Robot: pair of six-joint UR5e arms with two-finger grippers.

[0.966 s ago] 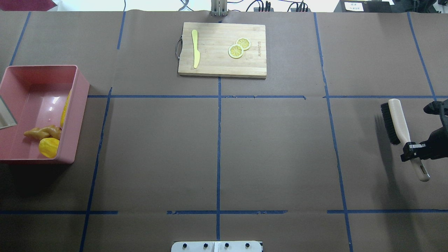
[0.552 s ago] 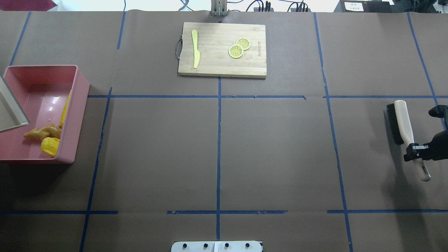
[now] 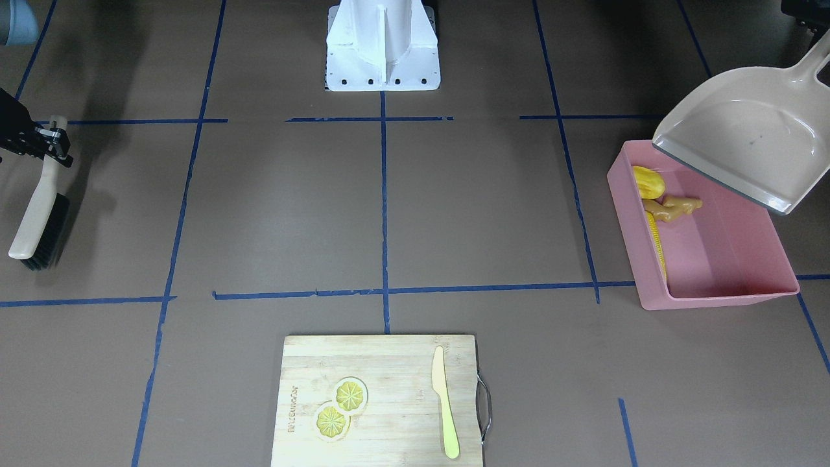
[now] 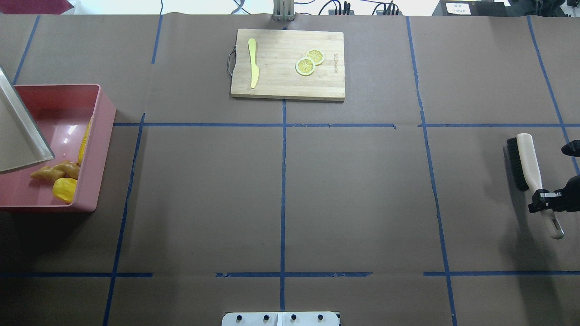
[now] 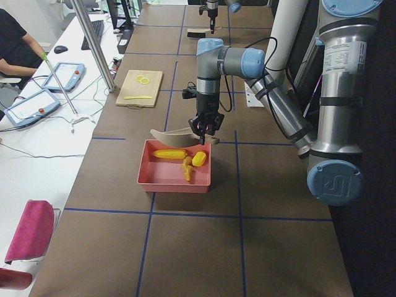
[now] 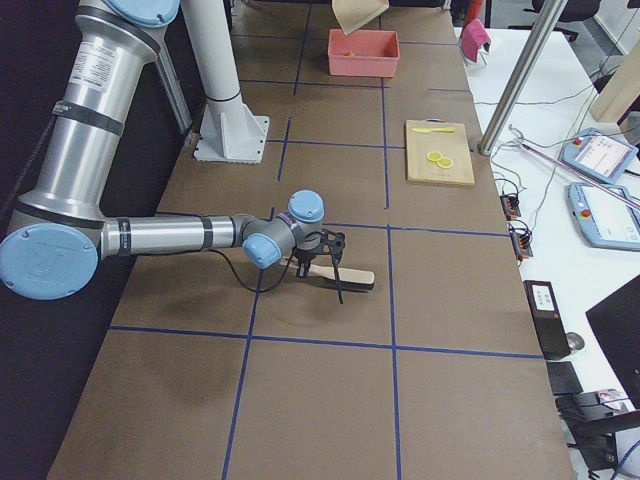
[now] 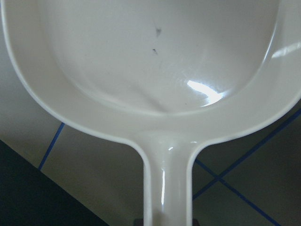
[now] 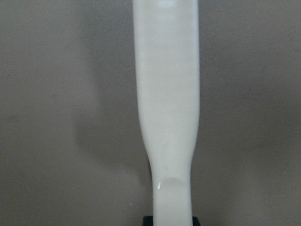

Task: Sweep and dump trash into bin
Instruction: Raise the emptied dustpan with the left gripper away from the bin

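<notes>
Right gripper [image 4: 545,199]: clenched around the handle of the brush [image 4: 529,165] near the table's right end, well apart from everything else. Bristles low over the brown paper or resting on it; cannot tell which.

Left gripper [image 5: 203,127]: clamped on the handle of the dustpan [image 3: 739,130], holding it in the air above the robot-side outer corner of the bin. Mouth turned toward the tub; inside of the pan bare in the wrist view.

Bin [image 4: 103,149]: pink tub at the table's left end, flat on the paper.

Trash: all three pieces inside the bin.
- Corn cob [image 3: 656,243]: lying along the wall nearest the table's middle.
- Ginger root [image 3: 671,207]: at the robot-side end, just beside the oval lump.
- Oval lump [image 3: 648,182]: tucked into the robot-side corner.

Stage, as a judgement: dump looks done, with only the putting-down of the tools left.

Risk at the bin: dustpan lip close over the rim. Could snag the wall on a low or sideways pull-away, then drag or tip the light tub and spill the pieces back out. Safer to lift clear first.

Risk at the brush: could topple or roll if let go above the paper or on its narrow side.

Cutting board [image 4: 281,88]: at the far edge, carrying the plastic knife [image 4: 253,63] and the lemon slices [image 4: 306,66]. Well apart from both arms; at risk only from a wide stray swing.
</notes>
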